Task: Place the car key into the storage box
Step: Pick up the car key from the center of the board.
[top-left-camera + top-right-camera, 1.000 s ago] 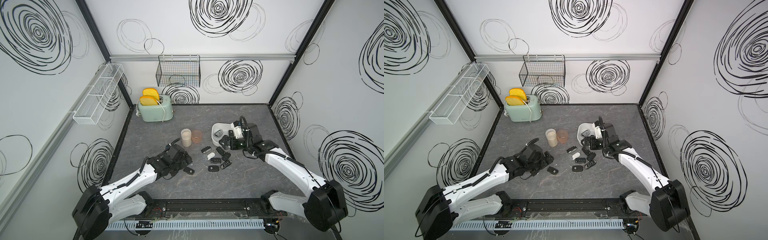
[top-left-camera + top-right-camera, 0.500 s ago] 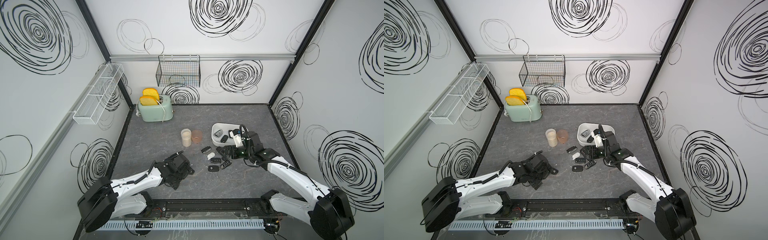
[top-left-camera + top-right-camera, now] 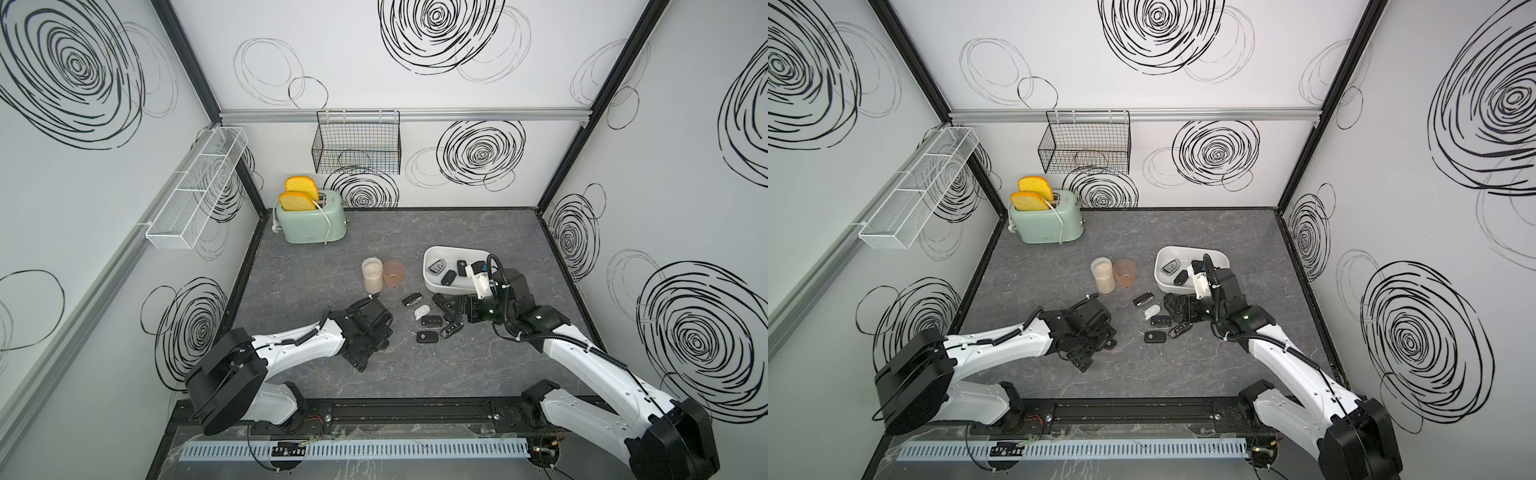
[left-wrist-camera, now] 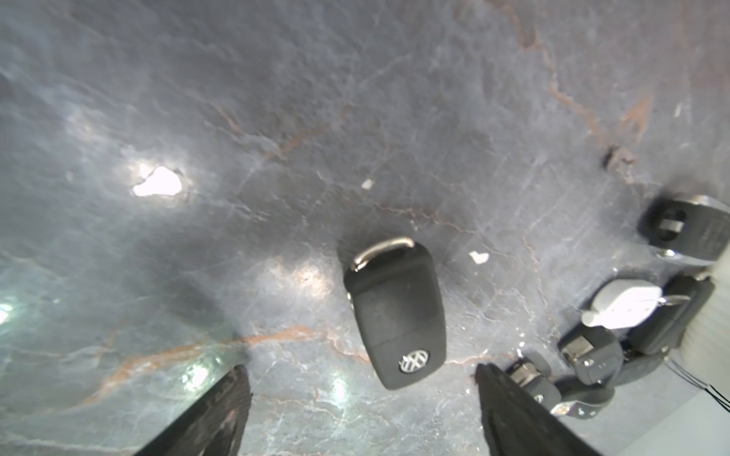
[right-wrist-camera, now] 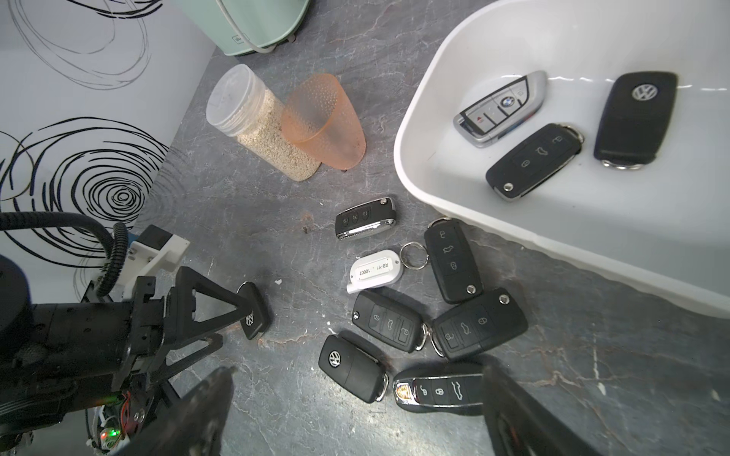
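In both top views the left gripper (image 3: 374, 347) covered the car key (image 3: 1110, 343) but for a sliver at four o'clock. The right arm (image 3: 515, 291) hid the five-o'clock corner of the storage box (image 3: 451, 250). The loose keys (image 3: 429, 321) were too small in the top views for their buttons to be read.

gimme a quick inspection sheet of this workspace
surface: grey marbled tabletop, few white specks
job's things: storage box holds three visible keys; key cluster beside it; lone black key apart
clutter: grain jar, orange cup, toaster with toast
claws: left claw open over lone black key; right claw open above key cluster, empty
cables: toaster cord draped over toaster; black hose on right arm
surroundings: wire basket and mesh rack on swirl-patterned walls
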### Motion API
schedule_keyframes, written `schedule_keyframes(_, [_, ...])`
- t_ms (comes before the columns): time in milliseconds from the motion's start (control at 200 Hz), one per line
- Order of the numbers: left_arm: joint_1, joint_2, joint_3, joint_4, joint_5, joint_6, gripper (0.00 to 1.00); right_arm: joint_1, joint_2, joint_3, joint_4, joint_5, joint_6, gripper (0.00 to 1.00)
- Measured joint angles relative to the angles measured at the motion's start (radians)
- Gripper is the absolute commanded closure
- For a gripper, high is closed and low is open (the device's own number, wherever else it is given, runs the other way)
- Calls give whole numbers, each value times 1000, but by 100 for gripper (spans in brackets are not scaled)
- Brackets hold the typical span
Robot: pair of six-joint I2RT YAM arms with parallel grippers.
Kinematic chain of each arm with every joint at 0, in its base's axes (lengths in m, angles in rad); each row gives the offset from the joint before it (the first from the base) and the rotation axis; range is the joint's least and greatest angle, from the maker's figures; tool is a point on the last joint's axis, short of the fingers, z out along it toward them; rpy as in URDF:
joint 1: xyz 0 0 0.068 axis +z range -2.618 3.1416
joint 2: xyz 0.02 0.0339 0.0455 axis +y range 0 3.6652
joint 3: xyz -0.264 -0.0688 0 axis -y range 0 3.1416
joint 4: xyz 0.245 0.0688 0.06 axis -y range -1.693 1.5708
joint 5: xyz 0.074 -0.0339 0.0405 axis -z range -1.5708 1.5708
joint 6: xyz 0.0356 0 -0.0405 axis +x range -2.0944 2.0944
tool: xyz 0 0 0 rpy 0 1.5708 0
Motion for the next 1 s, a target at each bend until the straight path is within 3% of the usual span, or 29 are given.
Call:
schedule_keyframes(355, [26,121,118,-26,-3,13,22,0,-2,0,-24,28,-22,1])
schedule_keyframes(535, [27,162,140,-61,-2,27,38,0,-2,0,-24,40,-22,1])
schedule_keyframes(855, [33,219,185,-121,8,54,42,0,-2,0,-24,60,-22,1])
schedule_keyframes(1000, [37,234,198,-145,19,70,56,0,-2,0,-24,62,-22,1])
